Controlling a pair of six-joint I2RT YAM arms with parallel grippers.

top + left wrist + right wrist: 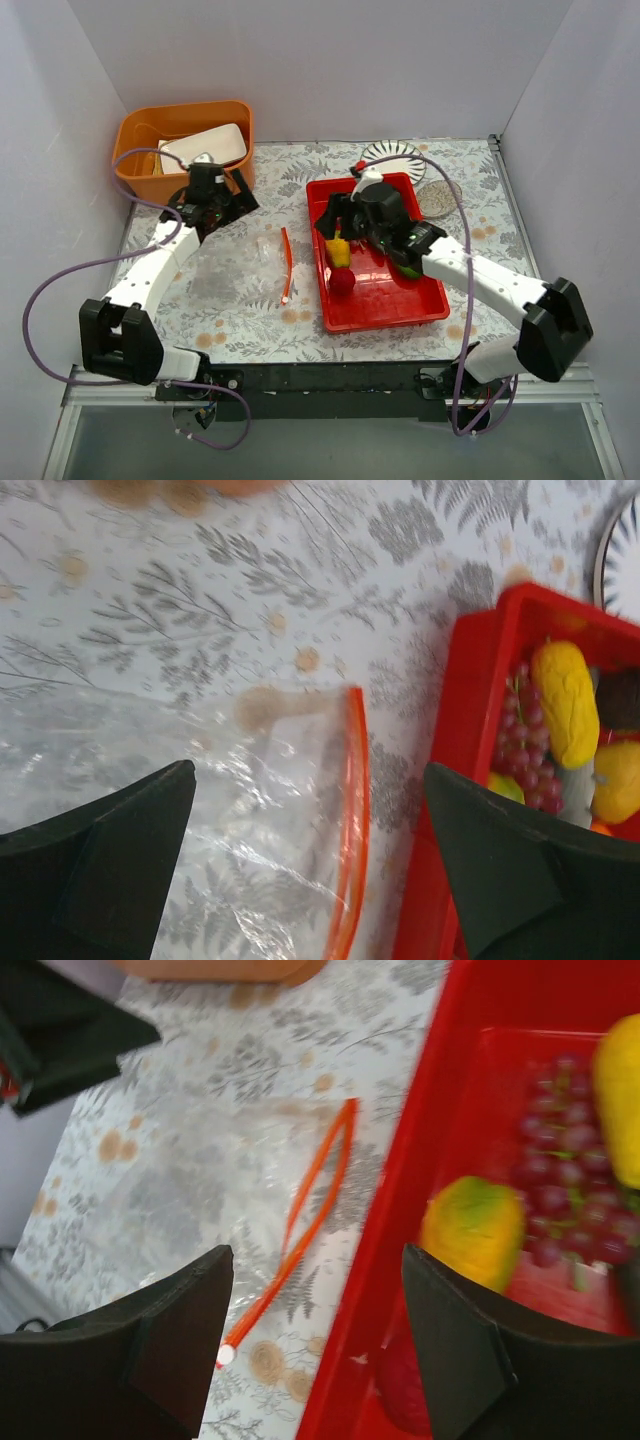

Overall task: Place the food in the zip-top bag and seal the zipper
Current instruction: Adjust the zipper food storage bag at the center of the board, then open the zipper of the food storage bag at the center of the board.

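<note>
The clear zip-top bag (240, 268) lies flat on the table, its orange-red zipper (287, 262) facing the red tray (400, 305). The food sits in the tray: a mango (340, 250), a red apple (343, 281), and in the left wrist view corn (565, 705), grapes (522, 750) and a dark plum (622, 695). My left gripper (215, 212) is open and empty above the bag (200, 820), the zipper (350, 810) well below its fingers. My right gripper (335, 228) is open and empty over the tray's left rim (400, 1260), beside the mango (475, 1230).
An orange bin (140, 135) holding a white container (205, 148) stands at the back left, just behind my left gripper. A striped plate (392, 153) and a small round dish (438, 196) lie behind the tray. White walls close in three sides.
</note>
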